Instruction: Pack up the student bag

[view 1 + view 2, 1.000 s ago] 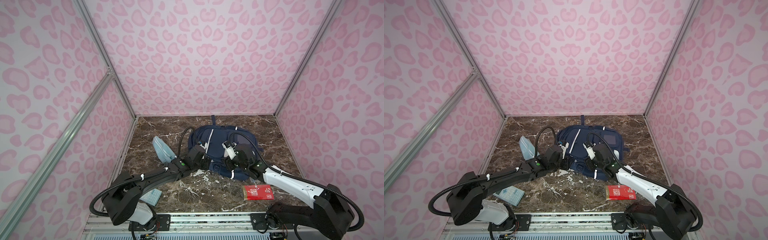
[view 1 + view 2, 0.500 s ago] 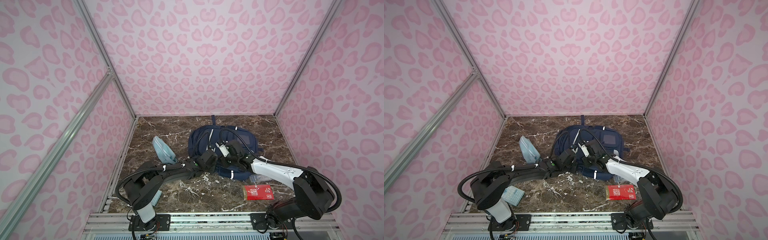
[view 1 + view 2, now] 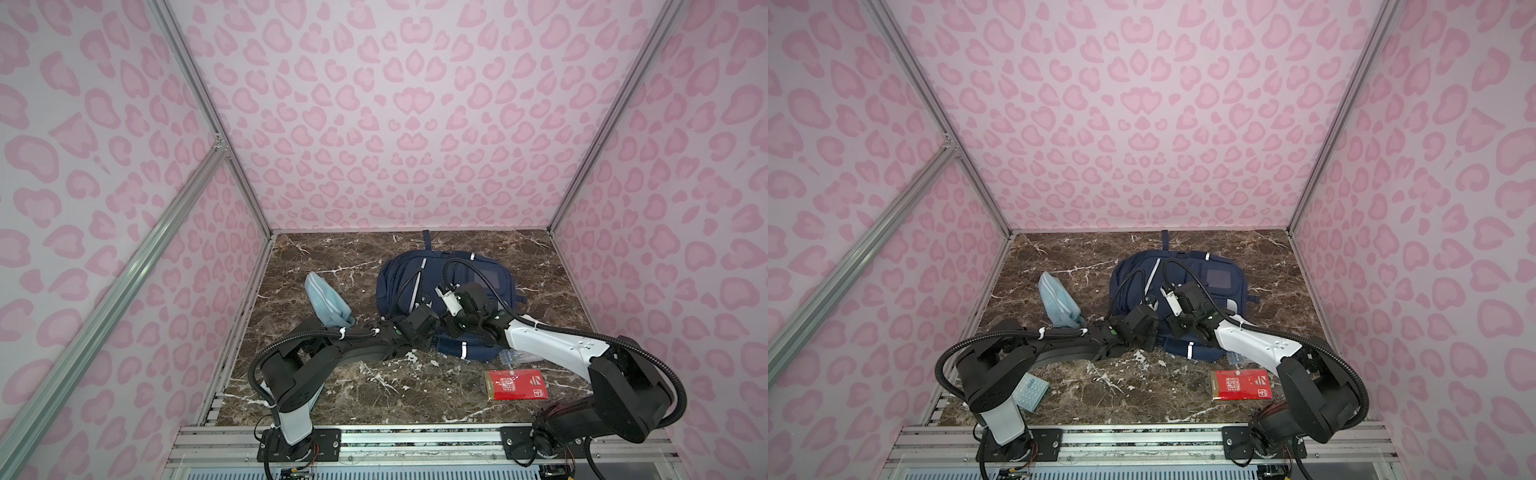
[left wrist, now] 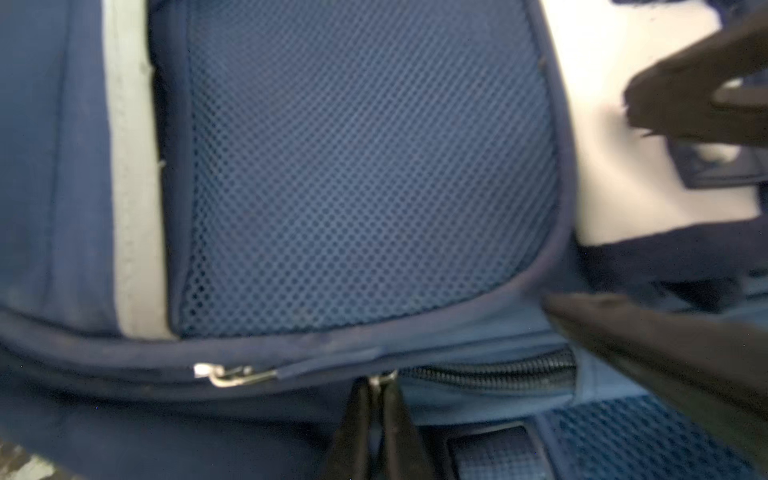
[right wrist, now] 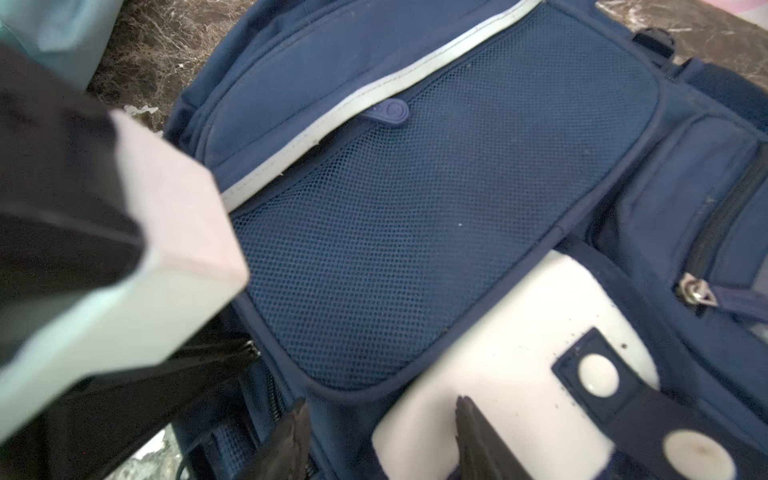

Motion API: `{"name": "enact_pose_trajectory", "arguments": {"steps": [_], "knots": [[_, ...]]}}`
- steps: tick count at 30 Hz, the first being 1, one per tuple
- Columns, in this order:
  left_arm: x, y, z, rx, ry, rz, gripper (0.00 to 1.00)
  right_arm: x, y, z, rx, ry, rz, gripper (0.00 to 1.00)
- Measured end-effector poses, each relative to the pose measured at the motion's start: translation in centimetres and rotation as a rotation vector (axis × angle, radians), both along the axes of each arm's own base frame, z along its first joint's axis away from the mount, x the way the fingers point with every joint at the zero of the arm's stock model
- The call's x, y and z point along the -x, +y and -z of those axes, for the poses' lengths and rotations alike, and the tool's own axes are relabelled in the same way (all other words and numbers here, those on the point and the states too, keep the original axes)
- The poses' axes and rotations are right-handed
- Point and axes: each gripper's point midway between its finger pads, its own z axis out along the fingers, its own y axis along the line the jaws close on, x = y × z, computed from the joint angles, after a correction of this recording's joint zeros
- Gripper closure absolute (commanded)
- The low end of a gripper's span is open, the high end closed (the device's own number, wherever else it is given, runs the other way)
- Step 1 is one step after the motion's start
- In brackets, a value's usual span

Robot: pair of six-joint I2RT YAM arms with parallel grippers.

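Note:
The student bag (image 3: 397,286) (image 3: 1129,286) lies flat at the back middle of the marble table, navy with white stripes and a grey window pocket. Both arms meet over its near end. My left gripper (image 4: 376,384) (image 3: 434,334) is shut on a small metal zipper pull (image 4: 383,377) at the end of a dark zipper (image 4: 490,370), below the mesh panel (image 4: 365,174). My right gripper (image 5: 380,411) (image 3: 453,332) stands open, its fingers (image 5: 291,432) resting on the bag's navy edge and white patch (image 5: 490,353). Nothing is pinched between them.
A light-blue zip pouch (image 3: 328,301) lies left of the bag. A red packet (image 3: 515,384) is near the front right, with a clear plastic item (image 3: 513,356) behind it. A pale calculator (image 3: 1030,390) sits front left. Pink patterned walls enclose three sides.
My left jaws have gone from partly open to shut on the zipper pull. Both arms have dropped lower, and the two grippers have drawn close together over the bag's near end.

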Motion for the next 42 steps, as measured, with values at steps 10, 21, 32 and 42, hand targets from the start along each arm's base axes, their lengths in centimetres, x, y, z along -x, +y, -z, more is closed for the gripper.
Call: {"name": "enact_pose_trajectory", "arguments": {"steps": [10,21,32,42], "knots": [[0.6,0.1,-3.9,0.054,-0.018,0.006,0.97,0.2,1.4,0.7,0.008,-0.004,-0.035,0.36],[1.5,-0.8,-3.9,0.073,0.001,0.020,0.97,-1.9,3.5,2.7,0.005,-0.016,-0.026,0.87],[2.1,-1.7,-3.5,0.107,0.012,-0.016,0.97,-0.9,3.4,2.3,-0.039,0.016,-0.042,1.00],[0.8,4.6,-4.3,0.070,-0.001,-0.178,0.97,-0.7,1.9,0.7,-0.087,-0.006,-0.029,1.00]]}}
